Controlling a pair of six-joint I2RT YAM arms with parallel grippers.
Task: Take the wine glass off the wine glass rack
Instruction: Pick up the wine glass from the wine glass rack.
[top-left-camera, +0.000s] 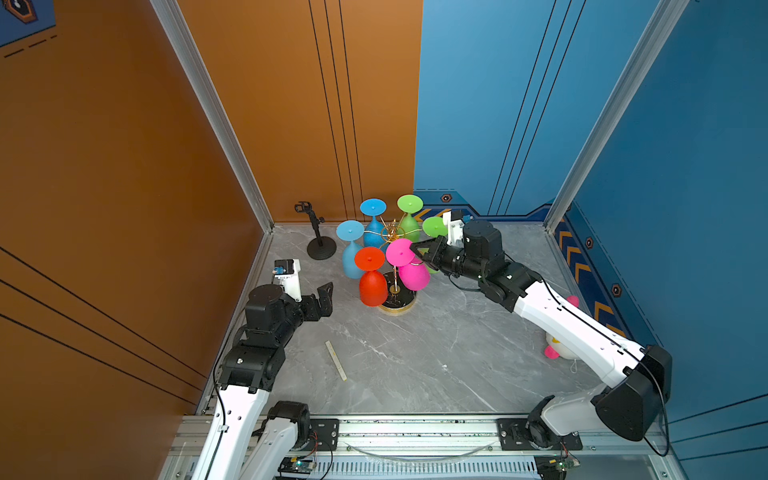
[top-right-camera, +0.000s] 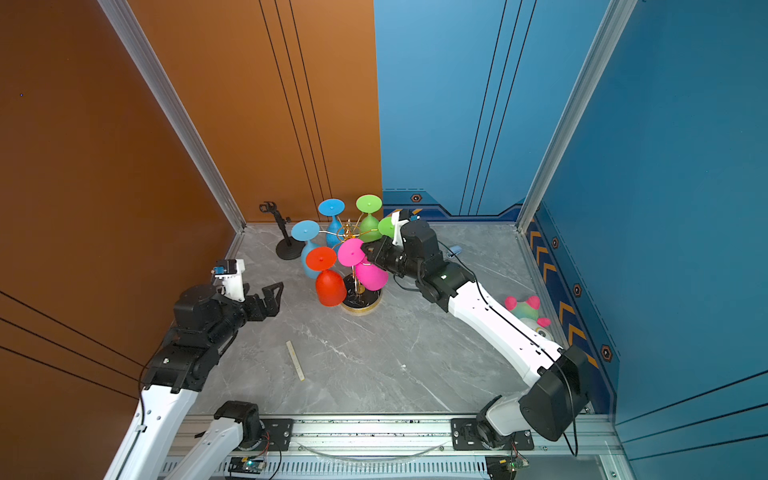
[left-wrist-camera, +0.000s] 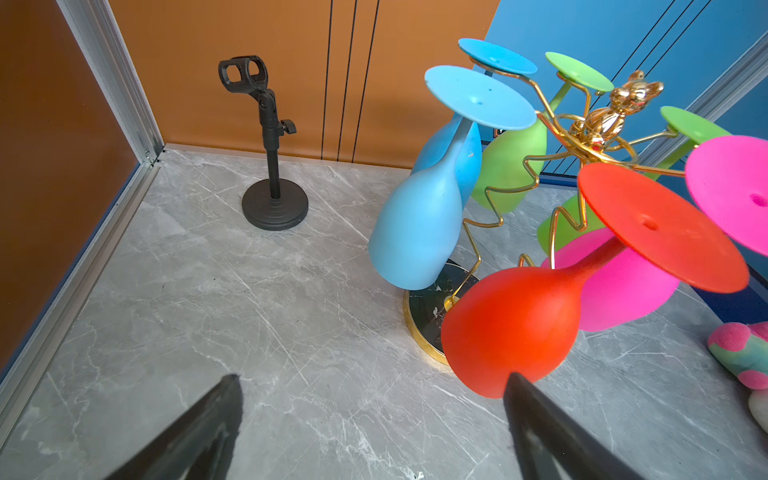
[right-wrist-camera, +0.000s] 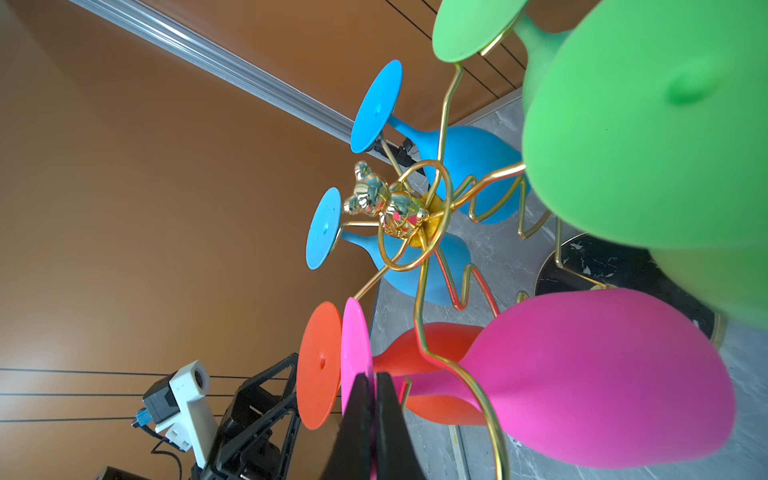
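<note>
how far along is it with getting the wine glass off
Done: nothing is off yet; the wine glass rack is full. In hand: right gripper shut on the foot of the pink wine glass; left gripper open, apart. Left to do: slide it free.

Orange wall panels (top-left-camera: 104, 166) left and rear, blue panels (top-left-camera: 685, 124) right; aluminium corner posts (top-left-camera: 208, 104); grey marbled floor (top-left-camera: 415, 365).

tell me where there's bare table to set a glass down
Widest bare patch: grey marble tabletop in front of the gold wire rack's black round base, between the pale flat stick and the right arm. A smaller one: between the black clamp-top stand and the open left gripper. Crowded: under the hanging glasses, and by the pink plush toy.
</note>
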